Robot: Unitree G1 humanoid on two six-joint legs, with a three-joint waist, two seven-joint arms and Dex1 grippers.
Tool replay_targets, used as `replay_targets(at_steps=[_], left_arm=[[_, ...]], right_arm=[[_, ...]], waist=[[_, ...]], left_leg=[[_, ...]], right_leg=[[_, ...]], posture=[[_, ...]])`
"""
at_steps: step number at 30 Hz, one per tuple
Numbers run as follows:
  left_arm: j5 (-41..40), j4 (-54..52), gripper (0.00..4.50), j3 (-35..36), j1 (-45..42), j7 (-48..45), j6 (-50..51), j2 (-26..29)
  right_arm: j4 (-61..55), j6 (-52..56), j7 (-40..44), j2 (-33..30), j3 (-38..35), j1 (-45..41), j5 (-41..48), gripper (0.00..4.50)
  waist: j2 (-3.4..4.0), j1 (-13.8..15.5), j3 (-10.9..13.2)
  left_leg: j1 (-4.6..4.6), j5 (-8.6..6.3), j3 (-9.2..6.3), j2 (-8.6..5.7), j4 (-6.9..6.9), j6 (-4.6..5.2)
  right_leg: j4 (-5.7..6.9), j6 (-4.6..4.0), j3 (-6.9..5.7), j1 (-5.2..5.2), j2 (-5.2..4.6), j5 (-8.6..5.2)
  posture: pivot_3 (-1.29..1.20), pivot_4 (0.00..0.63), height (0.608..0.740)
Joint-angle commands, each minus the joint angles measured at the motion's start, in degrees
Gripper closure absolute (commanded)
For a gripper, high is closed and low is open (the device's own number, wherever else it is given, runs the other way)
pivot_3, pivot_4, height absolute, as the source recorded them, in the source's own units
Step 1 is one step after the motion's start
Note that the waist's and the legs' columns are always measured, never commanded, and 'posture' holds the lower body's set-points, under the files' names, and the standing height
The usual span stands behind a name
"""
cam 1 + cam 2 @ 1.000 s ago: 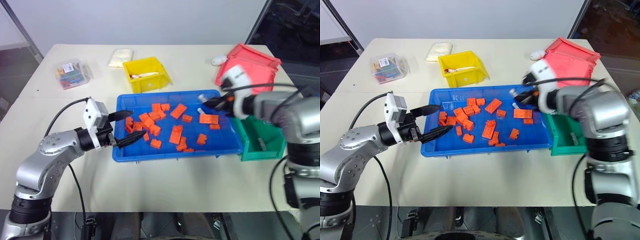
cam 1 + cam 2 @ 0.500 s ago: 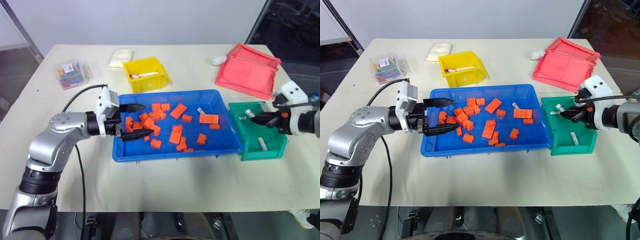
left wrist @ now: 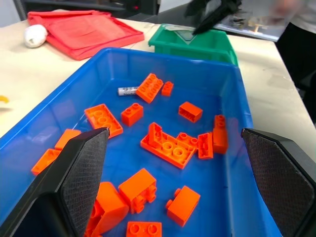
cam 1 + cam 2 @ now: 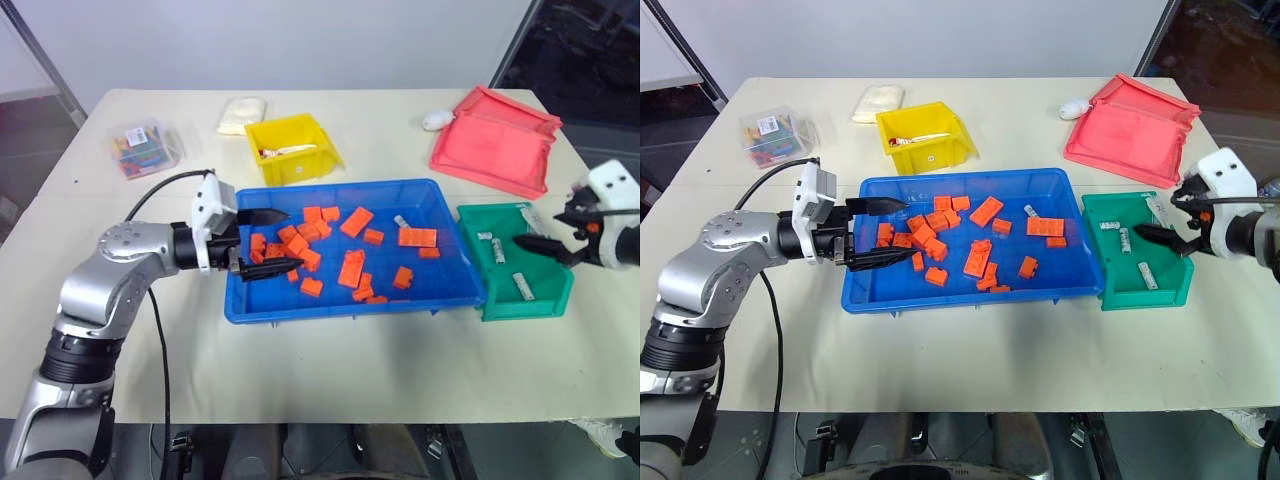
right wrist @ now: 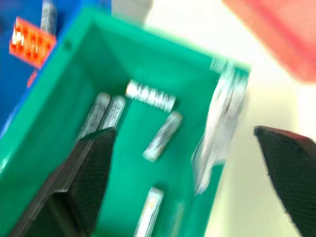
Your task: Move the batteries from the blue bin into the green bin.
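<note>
**A:** Right wrist view first: your right hand [image 5: 182,182] hangs over the green bin [image 5: 59,98] with its fingers spread wide and nothing between them. Several batteries [image 5: 161,136] lie loose on the bin's floor.

**B:** And the blue bin?

**A:** You've still got one battery [image 3: 127,90] in the blue bin [image 3: 59,89], at the end nearest the green bin, touching an orange brick [image 3: 150,87]. More bricks are scattered across the floor of that bin.

**B:** What's your left hand doing?

**A:** Your left hand [image 4: 265,241] reaches level over the blue bin's left rim, fingers spread apart, holding nothing. Both bins sit side by side on the tabletop [image 4: 330,370].
</note>
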Motion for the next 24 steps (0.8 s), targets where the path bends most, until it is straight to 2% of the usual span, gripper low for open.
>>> replay_targets(at_steps=[1,6,11,15,24], left_arm=[[-0.5,-1.6,0.0,3.1,0.6,1.0,0.0,1.0],[-1.5,-2.8,0.0,5.1,2.3,2.6,0.5,0.9],[-3.0,-4.8,0.0,8.0,4.1,3.3,1.8,2.6],[-3.6,-6.9,0.0,9.8,5.7,3.9,2.7,4.1],[-7.9,-11.8,0.0,14.2,8.4,7.5,5.6,4.5]], right_arm=[[-1.5,-2.2,2.0,0.1,3.6,-10.1,-0.2,0.03],[-0.8,-5.0,5.9,6.7,14.6,-17.8,-2.5,0.03],[4.5,-11.3,9.0,12.1,22.7,-18.5,-7.3,0.03],[8.4,-16.7,12.6,14.1,27.0,-18.3,-10.7,0.03],[14.2,-24.2,15.2,17.1,30.8,-18.7,-18.6,0.03]], waist=[[0.06,-0.4,0.0],[-0.02,-1.0,0.0],[0.0,-0.7,0.0],[0.0,-0.6,0.0],[-0.04,-0.8,0.0]], left_leg=[[0.0,0.0,0.0,0.0,0.0,0.0],[0.0,0.0,-0.09,0.02,-0.03,0.0],[-0.05,0.0,-0.08,0.0,-0.02,0.0],[-0.14,0.0,-0.08,-0.02,0.0,0.0],[-0.09,0.0,-0.12,-0.01,0.04,0.0]], right_leg=[[0.01,0.0,0.0,-0.01,-0.01,0.0],[0.0,-0.01,-0.05,0.03,0.01,0.0],[0.02,0.0,-0.05,-0.01,-0.03,0.0],[0.0,0.0,-0.07,-0.06,-0.08,0.0],[0.05,0.0,-0.1,0.0,-0.07,0.01]], posture=[[0.0,0.15,0.74],[0.0,0.15,0.74],[0.0,0.15,0.74],[0.0,0.15,0.74],[0.0,0.15,0.74]])
